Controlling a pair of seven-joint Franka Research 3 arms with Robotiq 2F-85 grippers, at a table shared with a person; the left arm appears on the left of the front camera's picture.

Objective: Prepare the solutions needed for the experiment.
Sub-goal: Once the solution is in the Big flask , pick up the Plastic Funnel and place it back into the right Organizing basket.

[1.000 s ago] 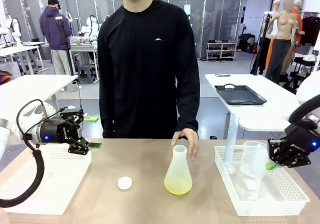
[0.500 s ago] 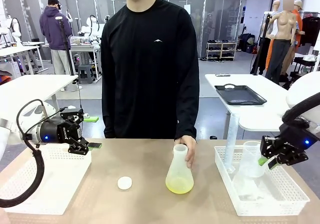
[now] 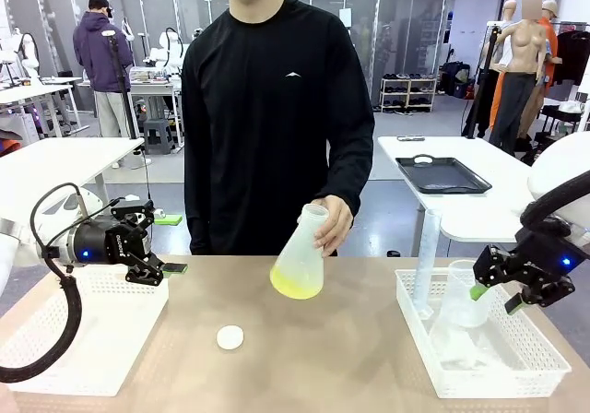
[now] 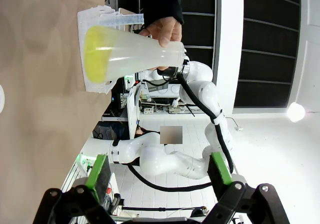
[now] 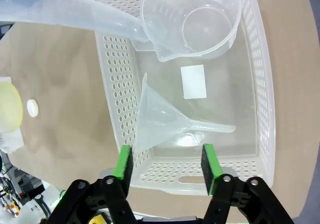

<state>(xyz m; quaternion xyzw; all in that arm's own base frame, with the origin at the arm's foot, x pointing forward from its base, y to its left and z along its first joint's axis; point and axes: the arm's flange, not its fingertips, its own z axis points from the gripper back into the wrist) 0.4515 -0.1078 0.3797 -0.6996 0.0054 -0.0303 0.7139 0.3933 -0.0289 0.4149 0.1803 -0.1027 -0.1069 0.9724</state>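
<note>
solutions (image 3: pixel 297 287): a shallow yellow-green layer in a flask (image 3: pixel 305 236) that the person's hand (image 3: pixel 334 227) holds tilted above the table (image 3: pixel 277 358). left gripper (image 3: pixel 146 272) jaws released, empty. right gripper (image 3: pixel 495 298) jaws released, empty, above the basket (image 3: pixel 544 362) with a funnel (image 5: pixel 160 119).

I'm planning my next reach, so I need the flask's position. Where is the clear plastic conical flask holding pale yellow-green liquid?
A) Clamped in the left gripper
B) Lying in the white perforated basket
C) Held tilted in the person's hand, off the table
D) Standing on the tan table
C: the person's hand grips the conical flask near its neck, tilted above the table, with the yellow-green liquid pooled at its low side.
</note>
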